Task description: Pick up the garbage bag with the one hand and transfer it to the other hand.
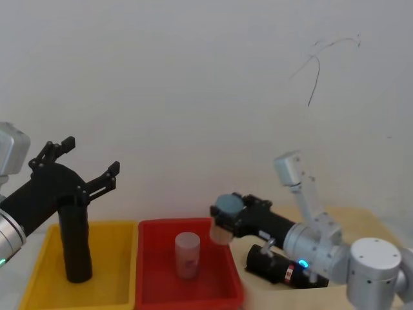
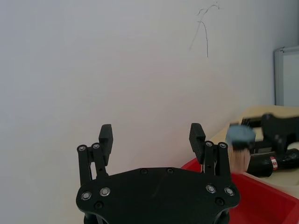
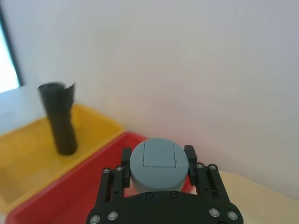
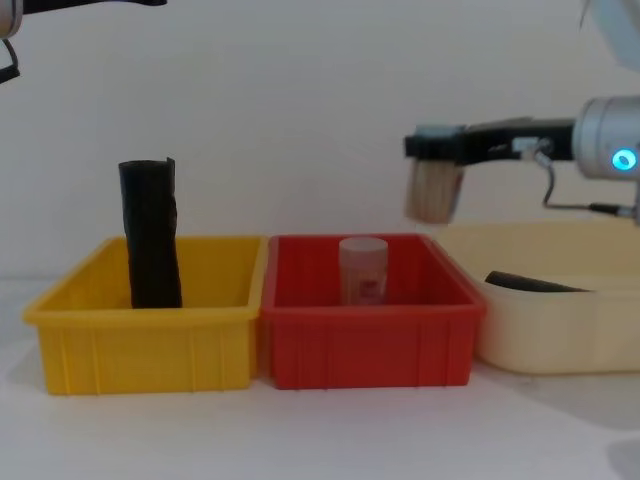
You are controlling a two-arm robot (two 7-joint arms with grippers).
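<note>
At the front of the table stand three bins in a row: a yellow bin (image 4: 140, 340), a red bin (image 4: 370, 345) and a cream bin (image 4: 560, 340). There are two black rolls. A plain roll (image 4: 152, 235) stands upright in the yellow bin, and the garbage bag (image 1: 274, 265), with its red-and-white label, lies on its side in the cream bin. There are two bottles: a small one (image 4: 362, 270) in the red bin, and a grey-capped bottle (image 4: 433, 192) clamped in the right gripper (image 1: 226, 210) above that bin's right edge. The left gripper (image 1: 91, 155) hangs spread wide above the yellow bin. The bag looks not yet picked up; the right gripper would first have to release its bottle, then reach down to the labelled roll.
</note>
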